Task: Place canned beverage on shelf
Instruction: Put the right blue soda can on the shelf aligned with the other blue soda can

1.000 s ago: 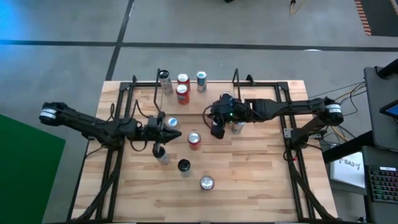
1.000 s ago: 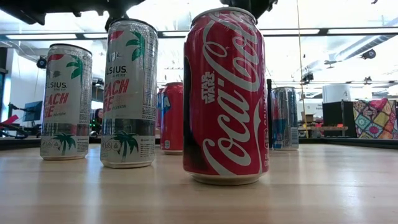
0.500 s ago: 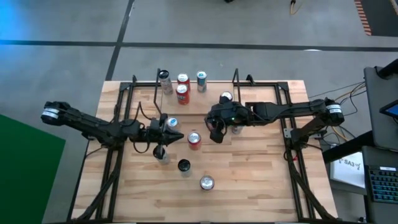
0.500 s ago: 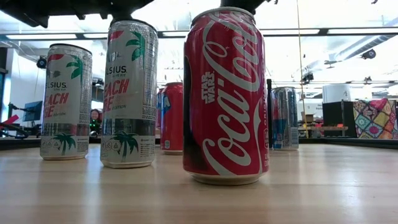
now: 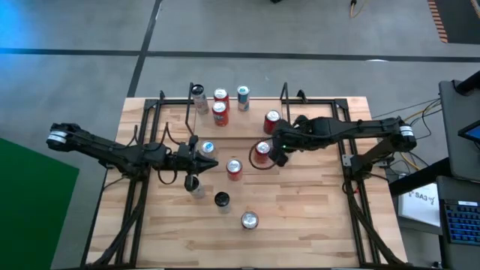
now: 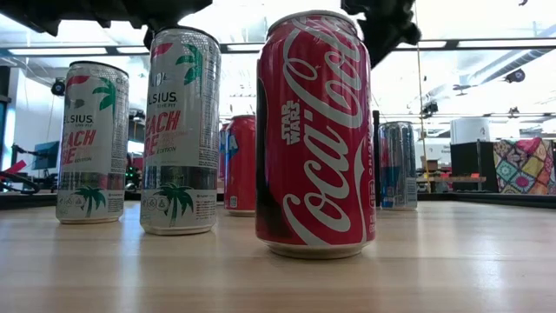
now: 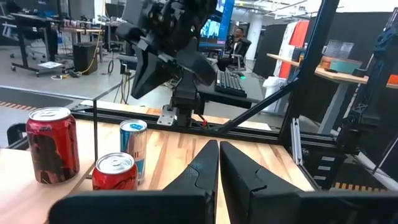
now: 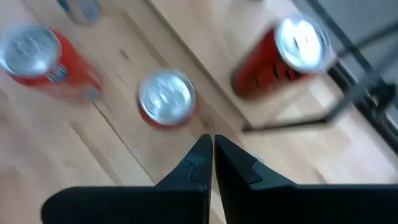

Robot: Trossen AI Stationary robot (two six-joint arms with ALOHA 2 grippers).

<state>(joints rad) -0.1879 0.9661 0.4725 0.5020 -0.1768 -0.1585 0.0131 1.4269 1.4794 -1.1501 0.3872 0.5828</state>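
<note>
The shelf (image 5: pixel 285 94) stands at the table's far middle. On its wooden floor stand a silver can (image 5: pixel 198 91), two red cans (image 5: pixel 220 109), a blue can (image 5: pixel 243 93) and another red can (image 5: pixel 271 118). A red can (image 5: pixel 261 148) stands on the table just in front of the shelf. My right gripper (image 5: pixel 279 156) hangs shut beside it, tipped down, above the table; in the right wrist view this can (image 8: pixel 166 99) is just beyond the fingertips. My left gripper (image 5: pixel 214 159) is shut and level above the table's middle, near a blue-topped can (image 5: pixel 208 148).
More cans stand on the table: a red one (image 5: pixel 235 166), a silver one (image 5: pixel 193 182), a black one (image 5: pixel 222 199) and a silver one (image 5: pixel 249 220). Black side frames (image 5: pixel 142 150) run along both table sides. The low view shows a Coca-Cola can (image 6: pixel 314 130) up close.
My right gripper has drawn back toward the table's right edge and tipped downward, staying shut. This has uncovered the red can in front of the shelf. Its fingers now show at the top of the low view.
</note>
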